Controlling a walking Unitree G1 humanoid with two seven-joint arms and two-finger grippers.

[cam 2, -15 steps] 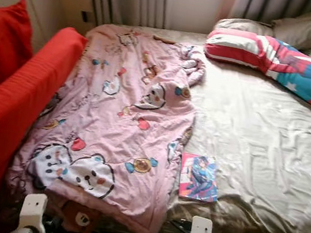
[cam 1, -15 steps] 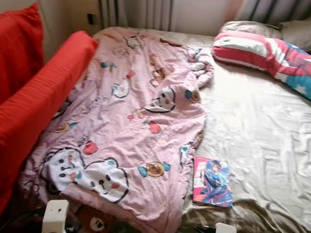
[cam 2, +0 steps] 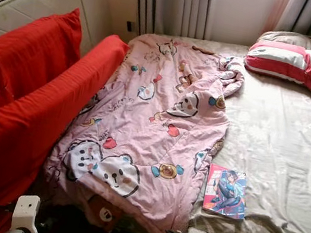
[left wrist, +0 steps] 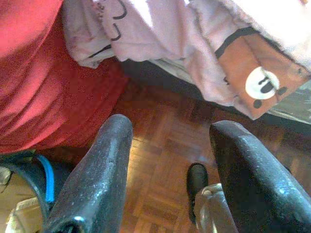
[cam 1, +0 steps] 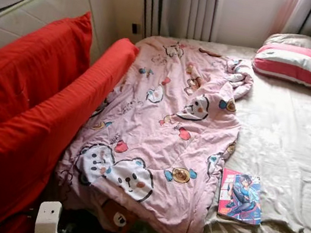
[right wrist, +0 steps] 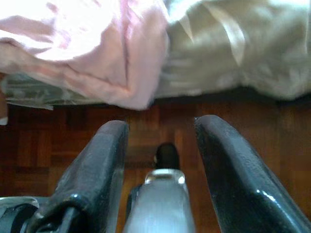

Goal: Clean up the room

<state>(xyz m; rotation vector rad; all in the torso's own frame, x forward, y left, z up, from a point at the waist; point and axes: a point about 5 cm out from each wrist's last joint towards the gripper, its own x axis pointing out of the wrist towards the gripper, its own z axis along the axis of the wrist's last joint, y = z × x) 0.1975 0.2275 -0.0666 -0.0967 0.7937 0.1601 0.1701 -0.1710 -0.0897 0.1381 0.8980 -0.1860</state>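
Observation:
A pink cartoon-print blanket lies rumpled over the left half of the bed, its bottom corner hanging off the foot. A comic book rests on the beige sheet just right of the blanket. A striped red, white and blue pillow sits at the head. Both arms hang low at the foot of the bed. My left gripper is open over the wooden floor below the blanket's hanging edge. My right gripper is open too, below the blanket corner and sheet.
A red cushion and a red padded bolster lean along the bed's left side against a pale upright mattress. Curtains hang behind the bed. Beige pillows lie at the head. Parquet floor lies beneath.
The whole picture has shifted right, so the camera has turned left; more of the red cushions show and less of the pillows. Nothing on the bed has moved.

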